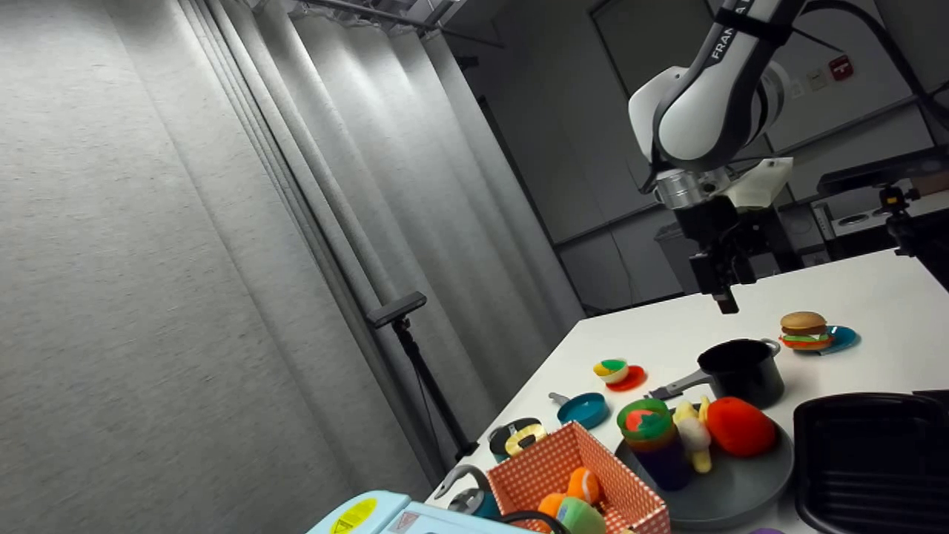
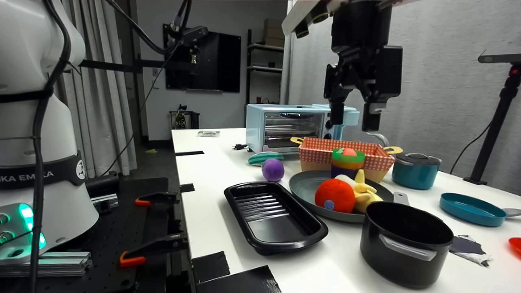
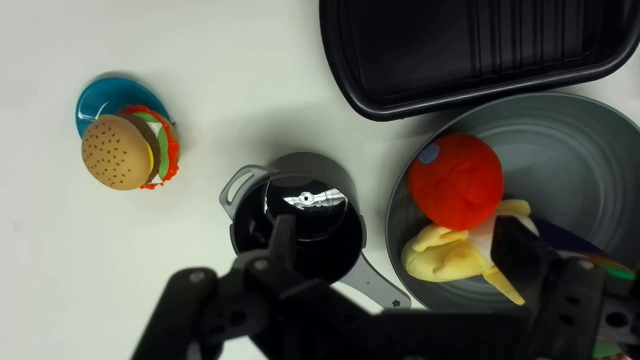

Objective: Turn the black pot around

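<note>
The black pot [image 1: 741, 374] stands upright on the white table in both exterior views [image 2: 403, 260]. It has a long grey handle and a small grey loop on the opposite side. In the wrist view the pot [image 3: 310, 160] is seen from above, its long handle [image 3: 372, 282] pointing to the lower right, beside the grey plate's rim. My gripper [image 3: 396, 230] is open and empty, with its fingers wide apart. It hangs well above the table in both exterior views [image 1: 732, 293] [image 2: 354, 120]. In the wrist view the left finger covers part of the pot's inside.
A grey plate [image 3: 560, 145] with a red plush ball [image 3: 457, 182] and a yellow plush [image 3: 445, 257] is close beside the pot. A black ridged tray [image 2: 276, 219], a toy burger [image 1: 804, 330], a blue pan [image 2: 472, 209] and a checkered basket [image 2: 321, 148] are around.
</note>
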Available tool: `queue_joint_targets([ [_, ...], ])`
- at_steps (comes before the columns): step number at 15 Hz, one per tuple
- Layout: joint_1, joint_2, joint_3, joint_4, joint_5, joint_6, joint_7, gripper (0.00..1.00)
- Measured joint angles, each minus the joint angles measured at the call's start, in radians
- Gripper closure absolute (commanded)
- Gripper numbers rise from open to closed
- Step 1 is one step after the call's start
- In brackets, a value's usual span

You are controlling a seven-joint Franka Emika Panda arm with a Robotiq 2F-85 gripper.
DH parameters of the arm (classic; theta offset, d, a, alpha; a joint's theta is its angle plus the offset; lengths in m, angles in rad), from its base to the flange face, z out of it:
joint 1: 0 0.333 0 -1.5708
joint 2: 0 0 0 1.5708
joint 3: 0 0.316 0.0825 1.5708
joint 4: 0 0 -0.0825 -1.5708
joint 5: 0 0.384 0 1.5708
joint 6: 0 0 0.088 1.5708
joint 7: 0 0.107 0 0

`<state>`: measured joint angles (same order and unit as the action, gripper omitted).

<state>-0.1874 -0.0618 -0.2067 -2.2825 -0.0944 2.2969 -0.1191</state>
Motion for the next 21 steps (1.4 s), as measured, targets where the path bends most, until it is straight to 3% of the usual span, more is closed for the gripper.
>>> queue_joint_targets([
  [11, -0.001, 0.101, -0.001, 0.018, 0.008, 0.077, -0.011, 0.0],
  [21, -0.04, 0.302, -0.003, 0.154, 0.059, 0.141, -0.04, 0.0],
])
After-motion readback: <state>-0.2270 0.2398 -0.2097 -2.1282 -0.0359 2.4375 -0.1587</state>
